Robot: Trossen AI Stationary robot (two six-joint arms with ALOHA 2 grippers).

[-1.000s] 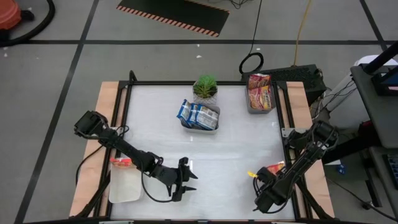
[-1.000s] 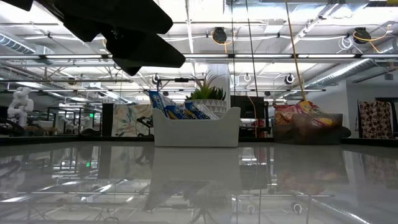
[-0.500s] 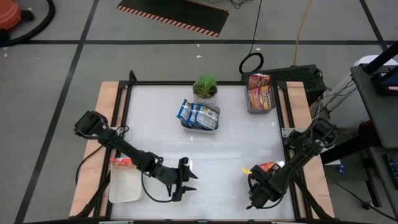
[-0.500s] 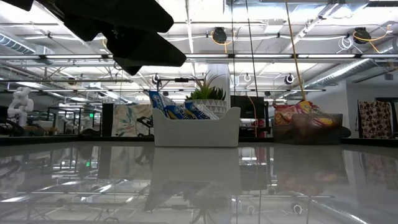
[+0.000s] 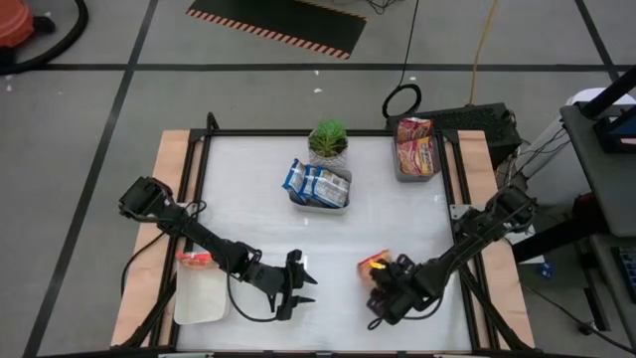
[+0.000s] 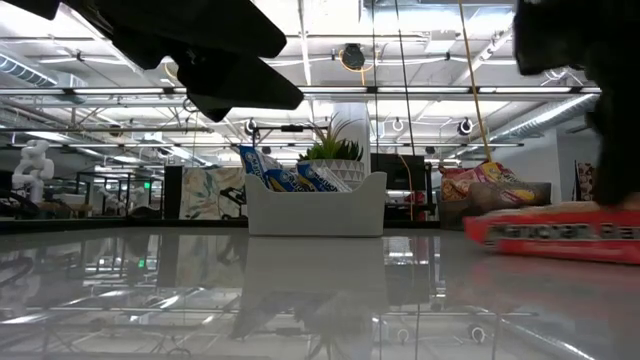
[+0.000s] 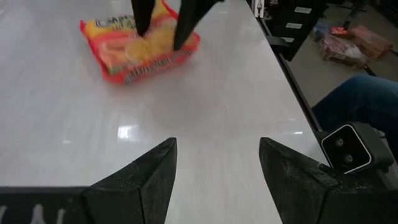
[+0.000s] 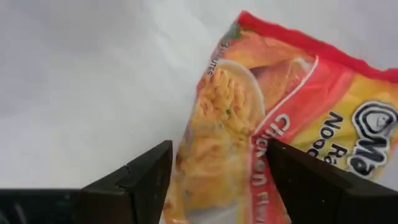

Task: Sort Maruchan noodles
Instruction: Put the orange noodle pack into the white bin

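An orange-red Maruchan noodle packet point(image 5: 376, 265) sits low over the table's near right part, with my right gripper point(image 5: 380, 282) open over it; the left wrist view shows the same packet point(image 7: 134, 53). My left gripper point(image 5: 301, 281) hovers near the table's front edge, left of the packet, open with nothing between its fingers point(image 7: 155, 168). Blue-white packets stand in a white tray point(image 5: 318, 186) at the far middle. Red-yellow packets fill a grey tray point(image 5: 414, 149) at the far right. Another orange-red packet point(image 5: 192, 260) lies at the far end of a white tray point(image 5: 199, 296) at the near left. My right gripper is at the packet with two spread fingers point(image 7: 142, 18), which come down steeply from above, one by the packet's edge and the other over its face. The packet lies nearly flat, close to the table; whether it touches the table I cannot tell.
A small potted plant point(image 5: 328, 141) stands behind the white tray. A person's leg in jeans point(image 7: 360, 99) shows beyond the table's right edge, with more packets on the floor point(image 7: 354, 40). Bare tabletop point(image 5: 388, 219) lies between the trays and both grippers.
My right gripper has moved the orange-red packet from the table's right edge toward the left, along the near side, and has tipped to point more steeply down. The packet has come into the low view at the right.
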